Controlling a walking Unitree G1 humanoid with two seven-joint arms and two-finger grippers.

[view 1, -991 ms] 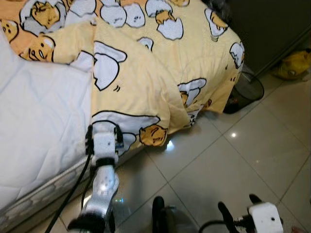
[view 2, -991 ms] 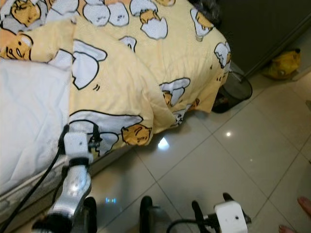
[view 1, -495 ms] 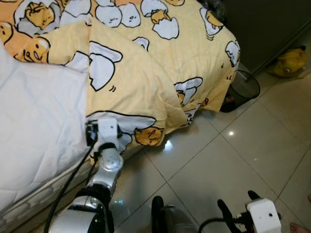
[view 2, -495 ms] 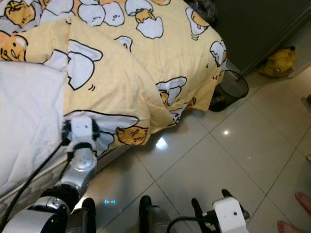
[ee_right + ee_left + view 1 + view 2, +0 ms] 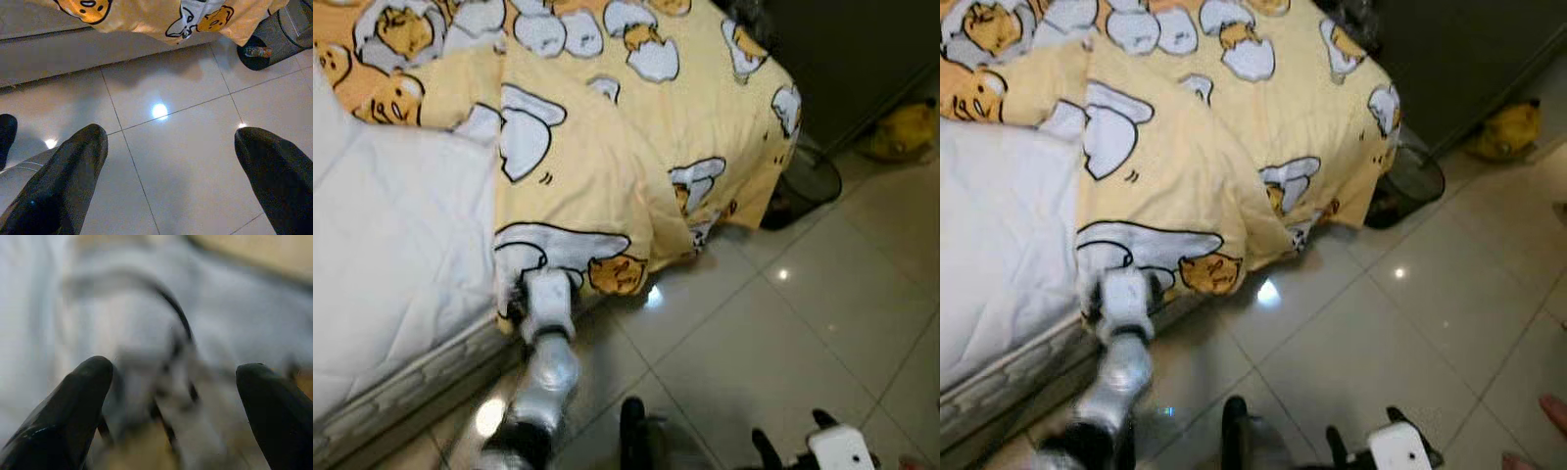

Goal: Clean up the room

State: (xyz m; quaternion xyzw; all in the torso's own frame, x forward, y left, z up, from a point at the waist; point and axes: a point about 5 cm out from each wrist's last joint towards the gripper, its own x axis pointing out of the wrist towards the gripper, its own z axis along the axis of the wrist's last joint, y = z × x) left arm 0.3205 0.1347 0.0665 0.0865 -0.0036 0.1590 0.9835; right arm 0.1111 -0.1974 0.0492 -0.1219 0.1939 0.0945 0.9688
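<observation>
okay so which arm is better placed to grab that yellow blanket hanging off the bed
Left. The left gripper is right at the hanging edge of the yellow blanket, fingers open with the cloth just in front of them. The right gripper hangs low over the floor tiles, open, well away from the bed.

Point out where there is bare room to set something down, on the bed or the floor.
Free: the white mattress, bare beside the yellow blanket, and the tiled floor between the blanket's hanging edge and the right gripper. Crowded: the bed corner where the left gripper meets the blanket, and the spot by the wire bin.
</observation>
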